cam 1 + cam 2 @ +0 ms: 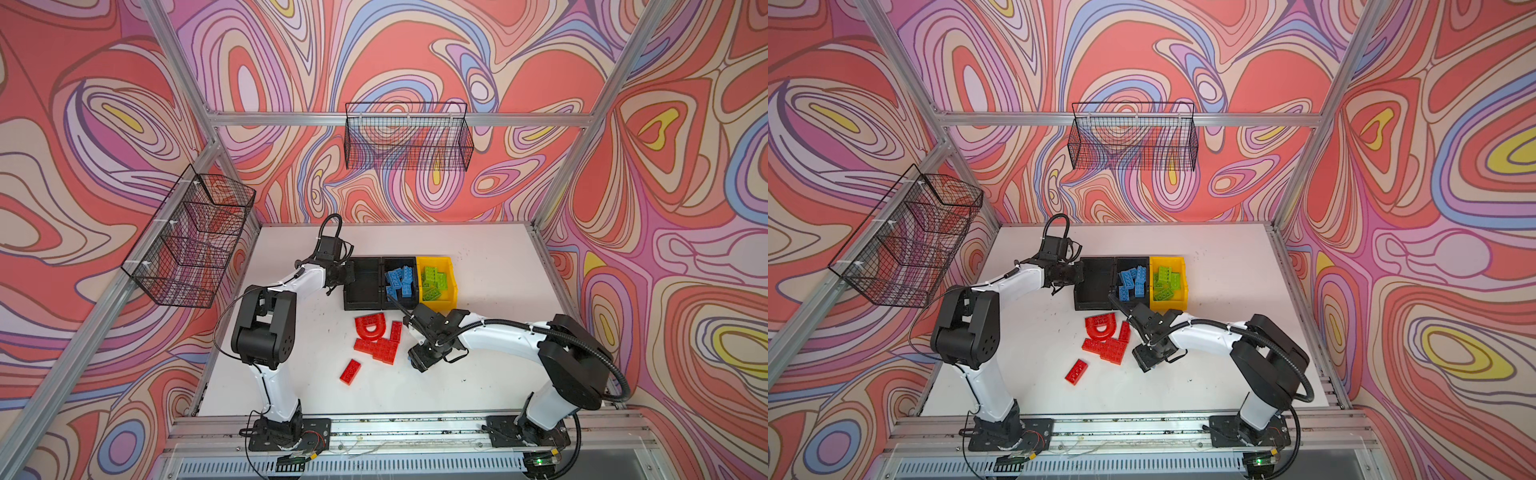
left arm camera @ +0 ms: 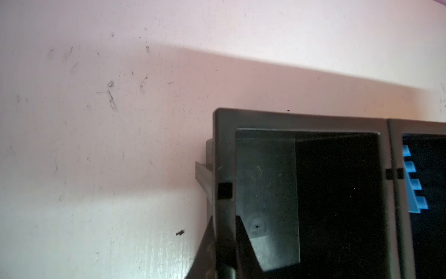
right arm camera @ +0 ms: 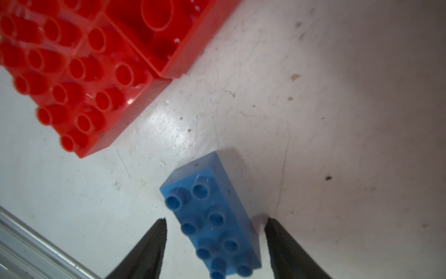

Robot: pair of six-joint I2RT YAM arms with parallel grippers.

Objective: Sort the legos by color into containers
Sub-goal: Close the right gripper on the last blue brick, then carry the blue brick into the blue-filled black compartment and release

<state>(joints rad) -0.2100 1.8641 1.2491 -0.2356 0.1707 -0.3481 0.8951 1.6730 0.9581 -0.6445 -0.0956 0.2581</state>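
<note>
The step in hand is judged to be the pick-up of a stray blue brick [image 3: 212, 217], which lies studs-up on the desk [image 1: 478, 353] just beside the red bricks [image 1: 376, 338]. The right gripper [image 3: 216, 219] hangs low over it with jaws spread, one along each long side with a gap on both, so nothing is pinched yet. The left gripper [image 2: 224, 228] is seen with its jaws pressed onto the outer wall of the empty black bin [image 1: 361, 286], one jaw inside and one outside (apparently to steady the joined row). Blue bricks [image 1: 399, 282] are held in the middle black bin [image 1: 399, 259] and green bricks [image 1: 434, 282] in the yellow bin [image 1: 436, 303]. The red pieces, an arch [image 1: 370, 328] among them, all lie on the desk. For the next move, the jaws would need to be closed squarely across the brick's narrow width. The brick would then have to be lifted clear of the red cluster and carried to the middle bin for release above the pile.
</note>
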